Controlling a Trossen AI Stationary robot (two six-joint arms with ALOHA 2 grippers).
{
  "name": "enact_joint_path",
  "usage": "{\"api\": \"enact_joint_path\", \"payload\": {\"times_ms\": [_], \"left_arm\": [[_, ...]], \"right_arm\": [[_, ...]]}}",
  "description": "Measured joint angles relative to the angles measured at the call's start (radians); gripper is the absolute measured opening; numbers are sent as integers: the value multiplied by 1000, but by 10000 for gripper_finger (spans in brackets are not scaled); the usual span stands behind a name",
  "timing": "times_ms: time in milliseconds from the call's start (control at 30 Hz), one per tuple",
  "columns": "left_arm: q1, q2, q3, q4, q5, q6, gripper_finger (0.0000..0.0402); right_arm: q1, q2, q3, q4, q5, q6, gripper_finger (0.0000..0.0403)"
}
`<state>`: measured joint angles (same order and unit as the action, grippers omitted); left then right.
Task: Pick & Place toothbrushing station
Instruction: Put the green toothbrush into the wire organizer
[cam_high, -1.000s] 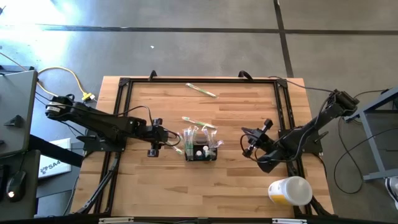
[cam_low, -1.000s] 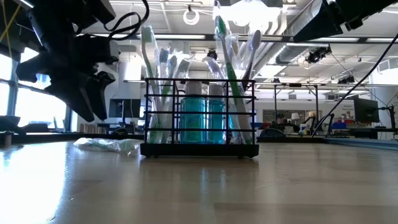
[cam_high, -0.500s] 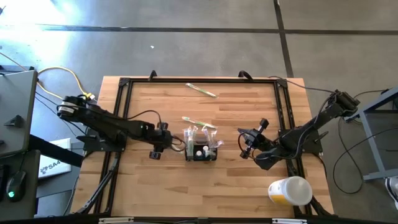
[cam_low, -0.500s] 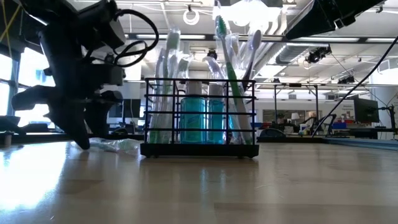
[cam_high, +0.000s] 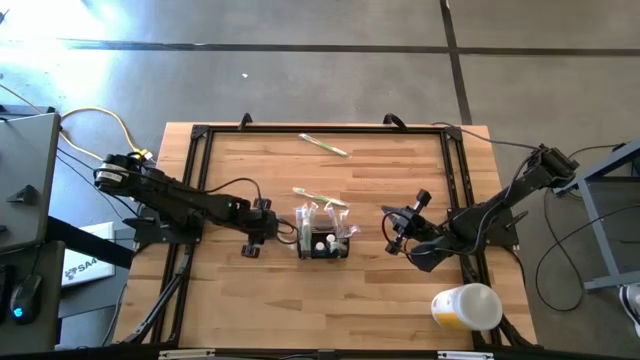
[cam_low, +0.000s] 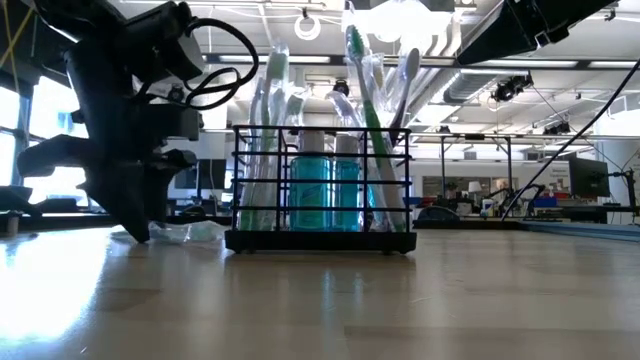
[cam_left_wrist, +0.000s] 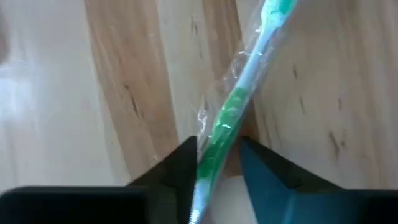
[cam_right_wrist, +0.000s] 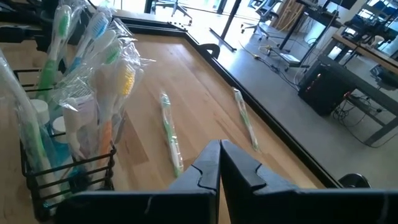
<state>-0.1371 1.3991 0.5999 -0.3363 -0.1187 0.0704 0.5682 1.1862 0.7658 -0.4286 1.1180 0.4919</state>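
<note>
- Sitting mid-table on pale wood planks, the toothbrushing station (cam_high: 324, 236) — black wire, packed with brushes.
- Left gripper (cam_left_wrist: 216, 169) straddles a wrapped green toothbrush (cam_left_wrist: 239, 106) lying flat, fingers not yet pinching.
- Right gripper (cam_right_wrist: 219, 163) waits pressed shut.
- Behind — an open workshop, bright ceiling lights.

Bright, even daylight with glare.
Ceiling lamps (cam_low: 400, 15) flare white; floor (cam_high: 60, 45) glares; the wrapped toothbrush (cam_left_wrist: 227, 121) is blurred close-up.

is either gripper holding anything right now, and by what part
The left gripper has its fingers on either side of a wrapped green toothbrush's handle on the table; a firm grip cannot be told. The right gripper is shut and holds nothing.
</note>
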Motion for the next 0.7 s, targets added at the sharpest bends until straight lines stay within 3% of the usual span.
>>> {"api": "enact_joint_path", "payload": {"times_ms": [200,700], "left_arm": [[0,0,2,-28,76,-20,17],[-115,-53,52,-305,161,-282,4]], "right_arm": [[0,0,0,0,-2,-2,2],[1,0,0,0,-22,-53,2]]}}
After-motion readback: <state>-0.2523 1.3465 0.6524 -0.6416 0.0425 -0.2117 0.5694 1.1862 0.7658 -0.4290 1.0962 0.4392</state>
